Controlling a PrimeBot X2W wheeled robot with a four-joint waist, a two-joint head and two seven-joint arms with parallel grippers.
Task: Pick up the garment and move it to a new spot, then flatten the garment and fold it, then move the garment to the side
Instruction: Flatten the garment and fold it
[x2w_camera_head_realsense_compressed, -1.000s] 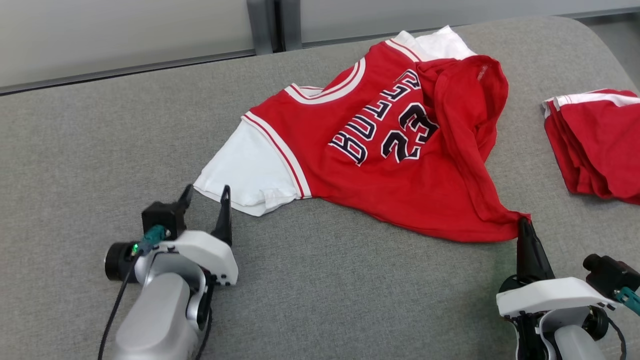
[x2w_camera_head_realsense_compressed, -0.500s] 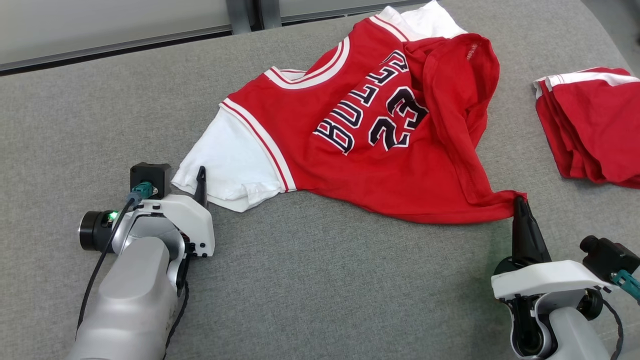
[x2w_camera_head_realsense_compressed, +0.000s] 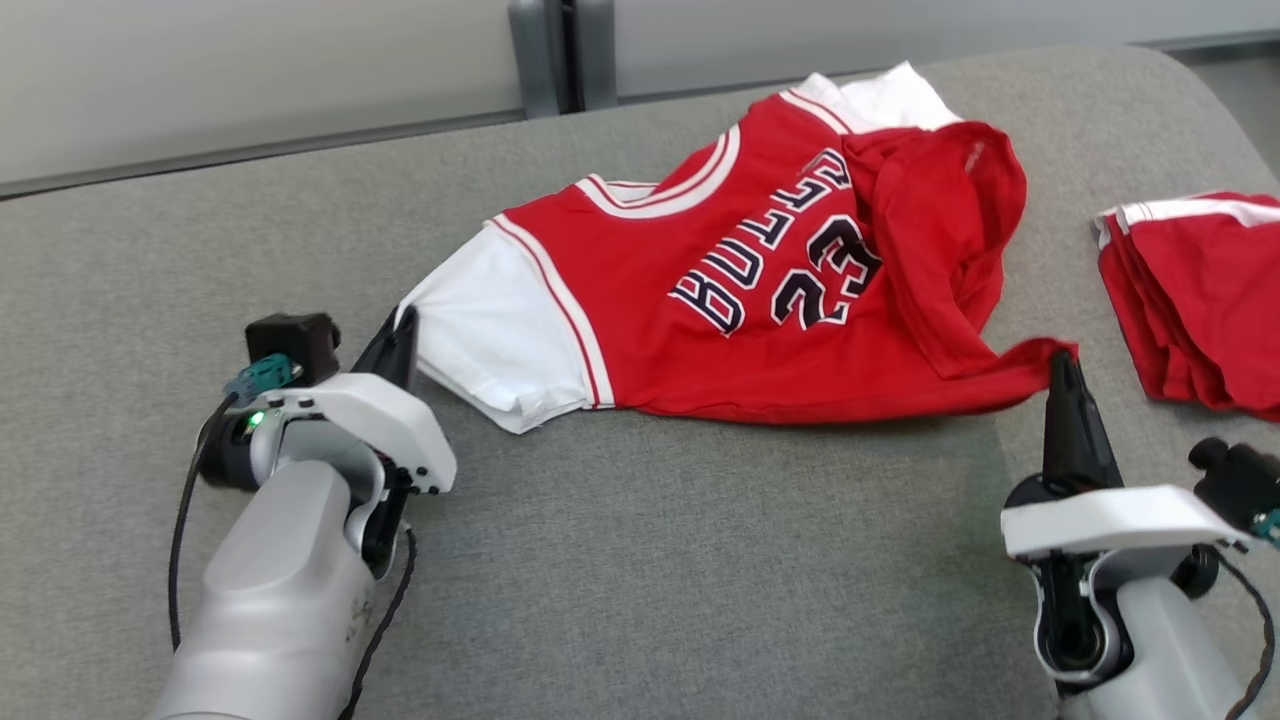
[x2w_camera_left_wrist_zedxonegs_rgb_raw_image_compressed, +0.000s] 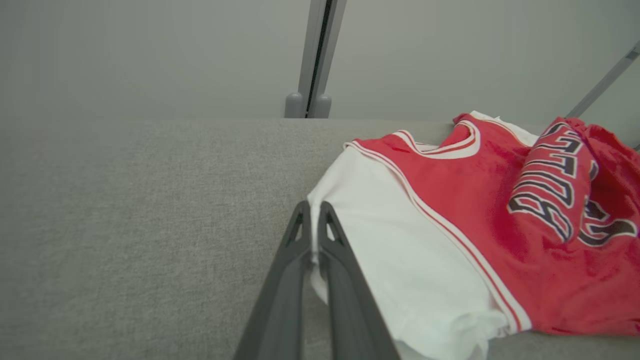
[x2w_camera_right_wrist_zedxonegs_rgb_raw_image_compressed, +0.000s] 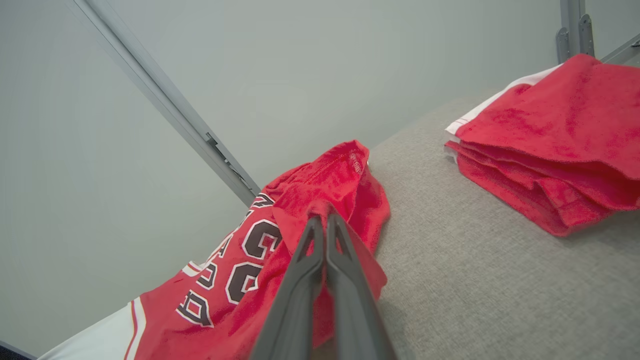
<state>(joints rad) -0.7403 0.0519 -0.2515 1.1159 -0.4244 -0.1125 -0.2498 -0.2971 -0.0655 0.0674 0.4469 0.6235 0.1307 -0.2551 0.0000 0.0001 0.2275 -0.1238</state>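
Observation:
The garment is a red basketball jersey with white sleeves and "BULLS 23" lettering, spread crumpled on the grey padded table. My left gripper is shut on the edge of its white sleeve, with white cloth pinched between the fingers. My right gripper is shut on the red hem corner at the garment's near right; in the right wrist view red cloth wraps over its fingertips. The right side of the jersey is folded over on itself.
A second red garment with a white stripe lies folded at the table's right edge, also the red stack in the right wrist view. A grey wall with a vertical post stands behind the table.
My left gripper has moved forward onto the white sleeve edge and closed on it. The right gripper keeps its hold on the hem corner. The head camera has shifted.

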